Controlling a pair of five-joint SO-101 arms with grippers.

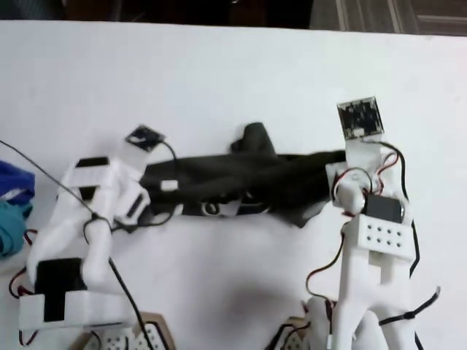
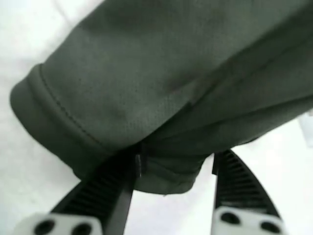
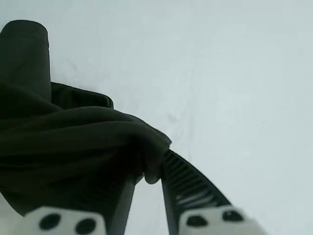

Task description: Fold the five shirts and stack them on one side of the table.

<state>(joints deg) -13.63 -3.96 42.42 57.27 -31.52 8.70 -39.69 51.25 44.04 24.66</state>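
A black shirt [image 1: 241, 182] is pulled into a long band across the middle of the white table [image 1: 219, 80], with one sleeve sticking up behind it. My left gripper [image 1: 149, 195] sits at the band's left end. In the left wrist view its fingers stand wide apart at the shirt [image 2: 161, 88], with bare table showing between the cloth and the right finger, so the left gripper [image 2: 176, 161] is open. My right gripper [image 1: 332, 173] is at the band's right end. There the gripper [image 3: 154, 169] is shut on a bunched edge of the shirt [image 3: 73, 147].
Blue and teal cloths [image 1: 11, 208] lie bunched at the table's left edge. Bare white table stretches behind the shirt and to the right of the right arm. Both arm bases and their cables stand along the near edge.
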